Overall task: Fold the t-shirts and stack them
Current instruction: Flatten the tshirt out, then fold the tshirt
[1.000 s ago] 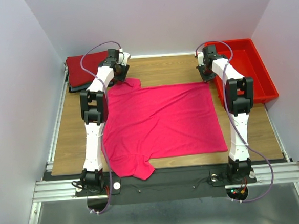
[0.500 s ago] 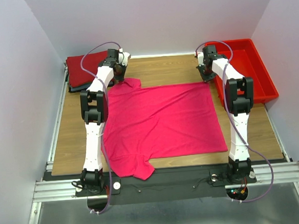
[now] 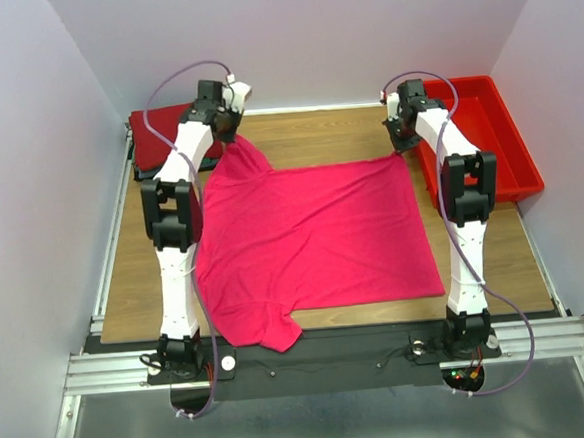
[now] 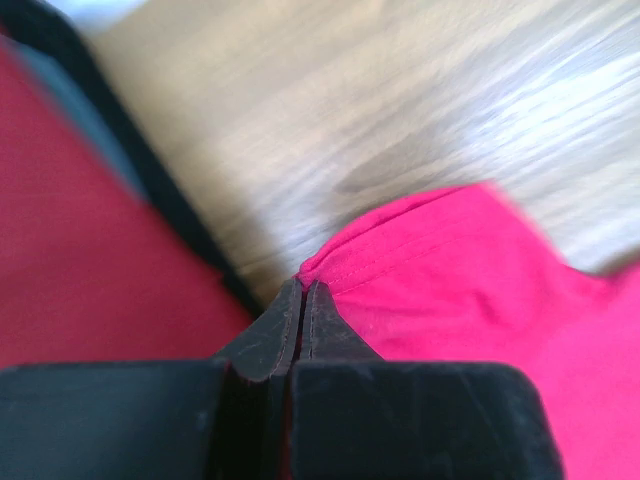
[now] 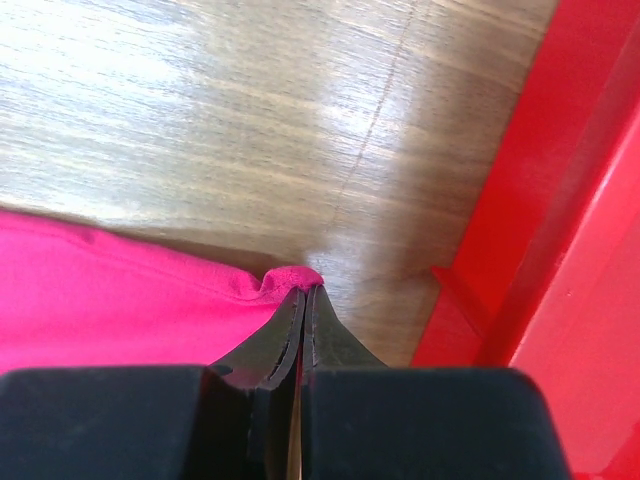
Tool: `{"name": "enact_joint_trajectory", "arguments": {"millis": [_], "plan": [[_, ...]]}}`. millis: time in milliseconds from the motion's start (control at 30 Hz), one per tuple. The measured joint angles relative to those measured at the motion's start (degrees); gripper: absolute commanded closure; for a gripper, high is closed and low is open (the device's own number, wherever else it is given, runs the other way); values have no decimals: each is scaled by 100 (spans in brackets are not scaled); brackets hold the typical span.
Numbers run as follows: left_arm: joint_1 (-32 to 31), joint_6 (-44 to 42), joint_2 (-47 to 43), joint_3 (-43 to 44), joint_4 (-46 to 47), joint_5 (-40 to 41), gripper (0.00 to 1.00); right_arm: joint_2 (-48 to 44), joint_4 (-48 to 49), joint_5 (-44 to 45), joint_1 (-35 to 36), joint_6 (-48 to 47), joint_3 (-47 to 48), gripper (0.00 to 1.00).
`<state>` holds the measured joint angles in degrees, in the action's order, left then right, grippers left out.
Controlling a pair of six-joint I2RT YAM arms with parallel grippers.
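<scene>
Left end effector (image 4: 303,290) and right end effector (image 5: 303,292) pinch the bright pink cotton t-shirt (image 3: 313,238) by its eleven and one o'clock corners. The fold should go best if both are raised evenly and brought toward six o'clock.

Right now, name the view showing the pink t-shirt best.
Top external: the whole pink t-shirt is visible. Wrist views show only hem bits pinched by the left claw and right claw.

Plain pale walls (image 3: 309,37) enclose a wooden table (image 3: 316,127) on an aluminium frame (image 3: 102,371).
</scene>
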<state>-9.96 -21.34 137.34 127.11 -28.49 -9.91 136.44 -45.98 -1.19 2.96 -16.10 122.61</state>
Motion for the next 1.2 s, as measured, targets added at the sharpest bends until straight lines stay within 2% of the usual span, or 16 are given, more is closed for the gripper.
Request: {"name": "enact_joint_trajectory", "arguments": {"millis": [233,433,733,1200], "plan": [[131,-177,-1222,-380,376,-199,100,-42,7,-133,0,76,-2,99],[278,-234,-1443,-852,542,-382,100,-404,37,-238,0,81,-173,99],[328,-278,-1655,-2249,634,-461,100,-1001,151,-529,0,-90,-570,99],[328,-278,-3405,-3624,807,-533,100,-1488,162,-699,-63,-393,-1296,100]]}}
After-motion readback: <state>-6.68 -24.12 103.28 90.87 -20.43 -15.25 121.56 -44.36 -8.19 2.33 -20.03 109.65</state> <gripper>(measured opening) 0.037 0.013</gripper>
